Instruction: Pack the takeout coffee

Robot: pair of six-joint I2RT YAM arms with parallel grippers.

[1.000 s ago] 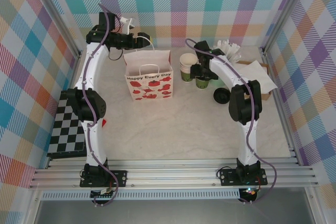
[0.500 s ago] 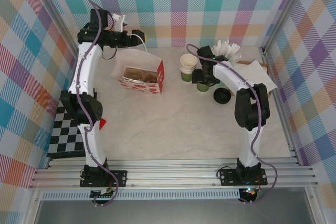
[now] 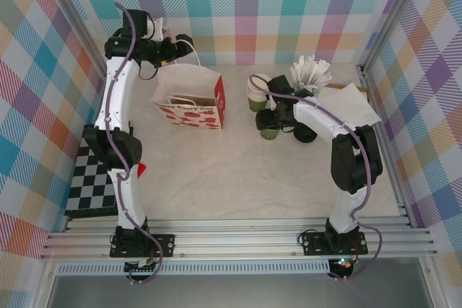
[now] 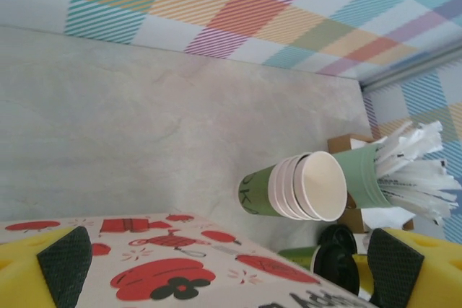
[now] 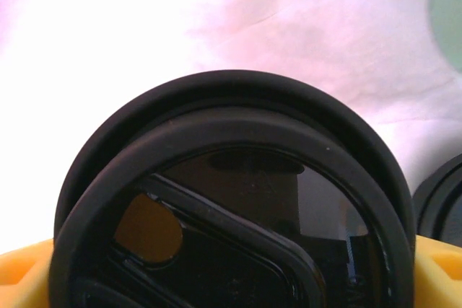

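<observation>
Right end effector [image 3: 271,123]: closed on the takeout coffee [image 5: 231,200] at lid height, with the yellow fingers [image 5: 22,279] set against both sides of the black lid. The jaws are kept broad by the lid's width.

The cup is held upright, long axis vertical, lid up towards the wrist camera. Its green lower part is seen right of centre over the bench [image 3: 238,178]; contact with the bench cannot be told.

Left end effector [image 4: 231,268]: spread wide over the paper bag [image 3: 191,99]; a hold on the handle cannot be told.

- Stack of lidless cups [image 3: 256,91]: just behind the coffee.
- Loose black lid [image 3: 307,133]: just beside it on the right.
- Green pot of white sachets [image 3: 312,73]: further back.
- The bag stands mouth up, well to the left, with bare bench between.

The print on the bag reads "Happy Every Day".
</observation>
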